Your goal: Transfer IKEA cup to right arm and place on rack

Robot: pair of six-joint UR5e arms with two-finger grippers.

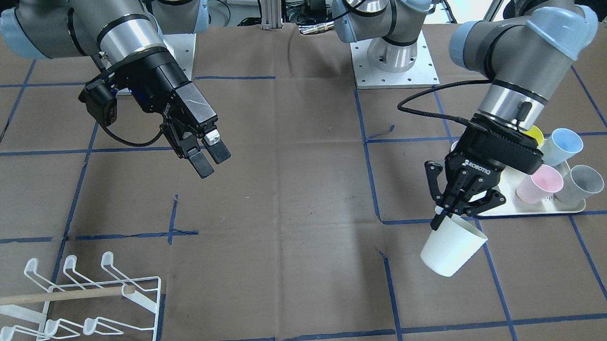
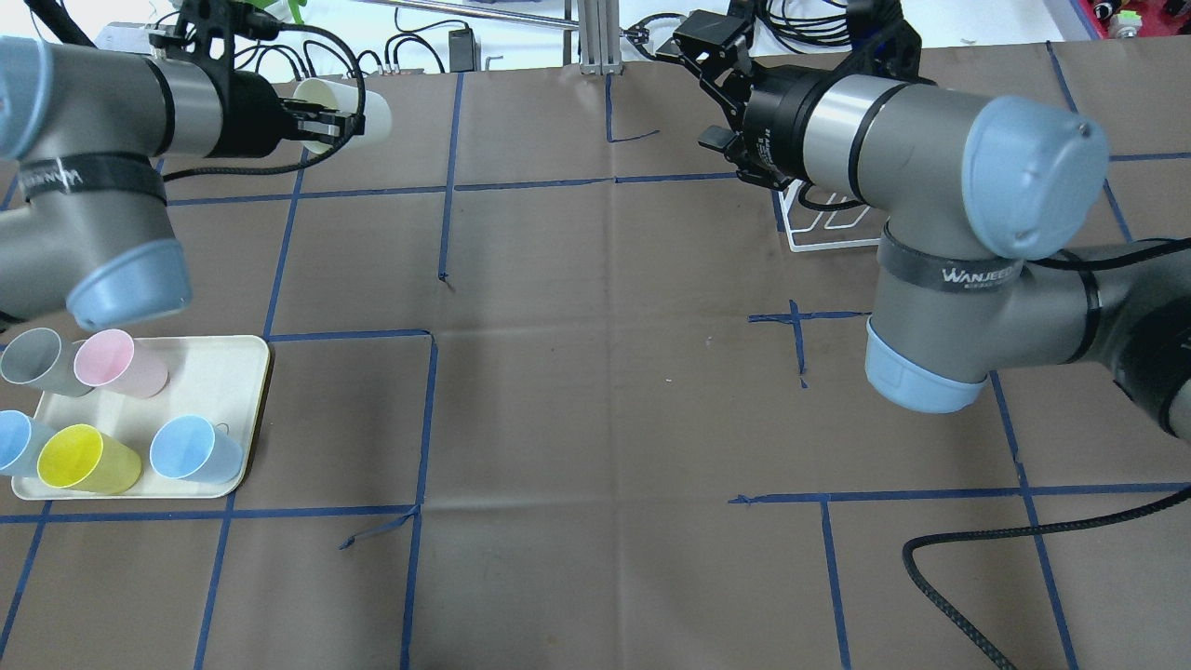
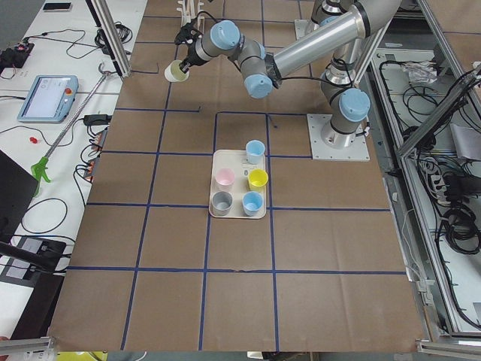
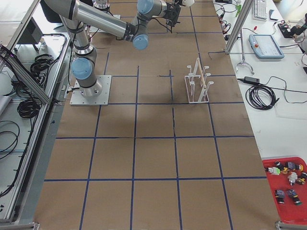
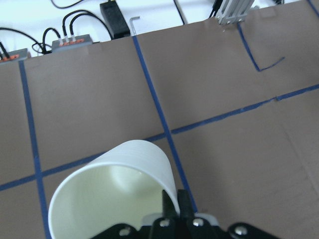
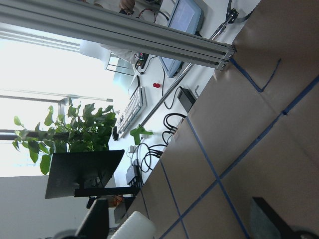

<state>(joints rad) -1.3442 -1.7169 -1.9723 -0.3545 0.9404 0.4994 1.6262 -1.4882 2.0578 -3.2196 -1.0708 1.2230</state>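
Observation:
My left gripper [image 1: 453,209] is shut on the rim of a white IKEA cup [image 1: 453,248] and holds it tilted above the table. The left wrist view shows the fingertips [image 5: 174,209] pinching the cup's wall [image 5: 114,194], one inside and one outside. The cup also shows in the overhead view [image 2: 340,116]. My right gripper [image 1: 208,157], with short chunky fingers, is open and empty, hovering far across the table from the cup. The white wire rack [image 1: 82,307] with a wooden dowel stands near the front edge on the right arm's side. In the overhead view it [image 2: 833,228] is partly hidden behind the right arm.
A cream tray [image 2: 223,372] near the left arm holds several cups: pink [image 2: 119,363], grey [image 2: 37,358], yellow [image 2: 84,461] and two blue. Blue tape lines grid the brown table cover. A black cable [image 2: 1023,535] lies by the right arm.

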